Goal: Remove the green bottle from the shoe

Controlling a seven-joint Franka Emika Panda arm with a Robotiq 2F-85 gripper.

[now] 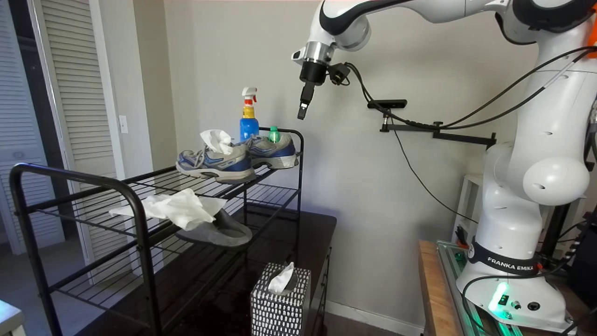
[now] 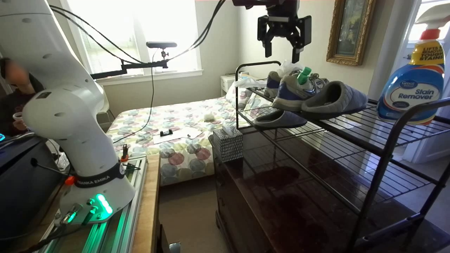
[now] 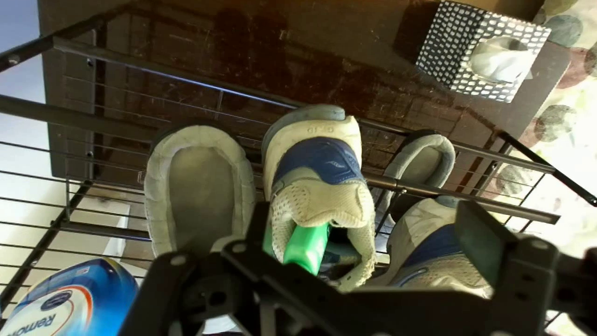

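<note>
The green bottle [image 1: 274,135] stands in the opening of a grey-and-blue sneaker [image 1: 282,153] on the rack's top shelf. Its green cap end sticks out in an exterior view [image 2: 303,76], tilted; its lower part is hidden inside the shoe [image 2: 287,92]. In the wrist view the bottle [image 3: 307,247] shows behind the sneaker's heel [image 3: 322,161], partly covered by the gripper's linkage. My gripper [image 1: 302,113] is above the shoe, apart from the bottle. In an exterior view the gripper's fingers [image 2: 282,56] are spread with nothing between them.
The black wire rack [image 2: 351,140] has raised end rails. A second sneaker [image 1: 217,163] with white tissue [image 1: 217,141] sits beside the first. A grey slipper [image 2: 335,98] and a blue spray bottle [image 2: 413,84] share the top shelf. A tissue box [image 1: 281,298] stands below.
</note>
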